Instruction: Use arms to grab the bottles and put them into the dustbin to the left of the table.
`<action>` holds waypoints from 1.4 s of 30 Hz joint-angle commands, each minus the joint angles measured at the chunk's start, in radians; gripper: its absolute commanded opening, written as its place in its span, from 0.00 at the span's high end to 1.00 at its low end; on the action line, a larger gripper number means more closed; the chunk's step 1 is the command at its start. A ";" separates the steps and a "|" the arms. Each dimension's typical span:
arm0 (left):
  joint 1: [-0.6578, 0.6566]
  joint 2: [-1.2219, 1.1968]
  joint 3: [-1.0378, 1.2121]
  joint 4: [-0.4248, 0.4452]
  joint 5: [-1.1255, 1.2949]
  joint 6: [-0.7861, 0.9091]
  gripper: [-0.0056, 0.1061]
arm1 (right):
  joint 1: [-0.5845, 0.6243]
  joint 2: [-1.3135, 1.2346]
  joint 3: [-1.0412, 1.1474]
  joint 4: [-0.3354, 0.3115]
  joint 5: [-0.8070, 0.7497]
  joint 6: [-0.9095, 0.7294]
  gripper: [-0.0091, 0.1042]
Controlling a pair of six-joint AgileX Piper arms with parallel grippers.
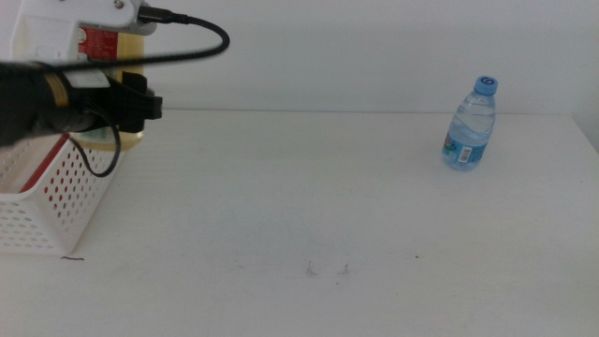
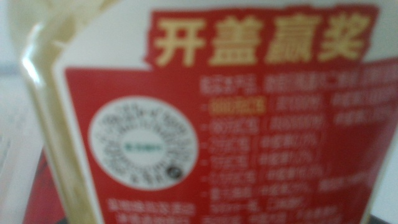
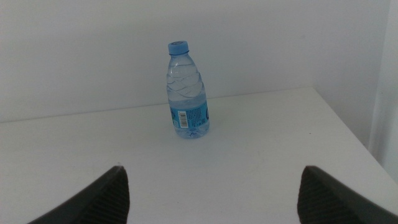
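Filling the left wrist view edge to edge is the yellow juice bottle, its red label with pale yellow Chinese characters and a round white QR-type mark, all blurred from closeness. Left gripper's jaws do not show in that view. Middle view, far left: left arm reaches in from the picture's left side, black with a gold ring, white housing block above it and a black cable looping off to the right. Left gripper sits over the dustbin, and the juice bottle shows in pieces behind the housing and jaws, a strip of red label above, yellow body below. The fingers look clamped on it, though the bottle's middle is hidden behind the hardware, so the grip itself is hard to read; it appears held above the dustbin's far corner rather than resting in it. Dustbin: white perforated basket at the table's left side, something red visible through the wall holes.

Table: white, a few tiny dark specks near the front centre.

Far right: small water bottle, clear with blue cap and blue label, upright on the table near the back edge, well apart from the dustbin. Right wrist view shows the same water bottle standing ahead of the right gripper, whose two dark jaws are spread wide with nothing between them.
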 commanded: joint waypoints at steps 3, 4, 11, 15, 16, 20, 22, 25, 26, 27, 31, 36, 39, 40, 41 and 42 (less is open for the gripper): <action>0.014 -0.002 -0.179 -0.259 0.287 0.333 0.96 | -0.007 -0.005 0.004 -0.004 -0.006 -0.004 0.10; 0.033 0.008 -0.227 -0.298 0.340 0.401 0.96 | -0.007 -0.005 0.004 -0.004 -0.006 -0.004 0.10; 0.269 0.168 -0.563 -0.420 0.676 0.630 0.96 | -0.007 -0.005 0.004 -0.004 -0.006 -0.004 0.10; 0.418 0.328 -0.747 -0.480 0.787 0.737 0.96 | -0.007 -0.005 0.004 -0.004 -0.006 -0.004 0.10; 0.439 0.362 -0.778 -0.478 0.805 0.756 0.96 | -0.007 -0.005 0.004 -0.004 -0.006 -0.004 0.10; 0.500 0.480 -0.857 -0.462 0.852 0.782 0.96 | -0.007 -0.005 0.004 -0.004 -0.006 -0.004 0.10; 0.526 0.540 -0.878 -0.464 0.852 0.791 0.96 | -0.007 -0.005 0.004 -0.004 -0.006 -0.004 0.10; 0.554 0.611 -0.880 -0.466 0.852 0.808 0.96 | -0.007 -0.005 0.004 -0.004 -0.006 -0.004 0.10; 0.560 0.626 -0.880 -0.466 0.852 0.818 0.96 | -0.007 -0.005 0.004 -0.004 -0.006 -0.004 0.10; 0.569 0.643 -0.880 -0.466 0.852 0.827 0.96 | -0.007 -0.005 0.004 -0.004 -0.006 -0.004 0.10; 0.590 0.691 -0.880 -0.466 0.852 0.834 0.96 | -0.007 -0.005 0.004 -0.004 -0.006 -0.004 0.10; 0.594 0.739 -0.880 -0.458 0.852 0.853 0.96 | -0.007 -0.005 0.004 -0.004 -0.006 -0.004 0.10; 0.594 0.764 -0.880 -0.465 0.852 0.860 0.92 | -0.007 -0.005 0.004 -0.004 -0.006 -0.004 0.10; 0.594 0.771 -0.880 -0.465 0.852 0.860 0.89 | -0.007 -0.005 0.004 -0.004 -0.006 -0.004 0.10; 0.594 0.776 -0.880 -0.465 0.852 0.860 0.86 | -0.007 -0.005 0.004 -0.004 -0.006 -0.004 0.10; 0.592 0.785 -0.880 -0.465 0.852 0.860 0.82 | -0.007 -0.005 0.004 -0.004 -0.006 -0.004 0.10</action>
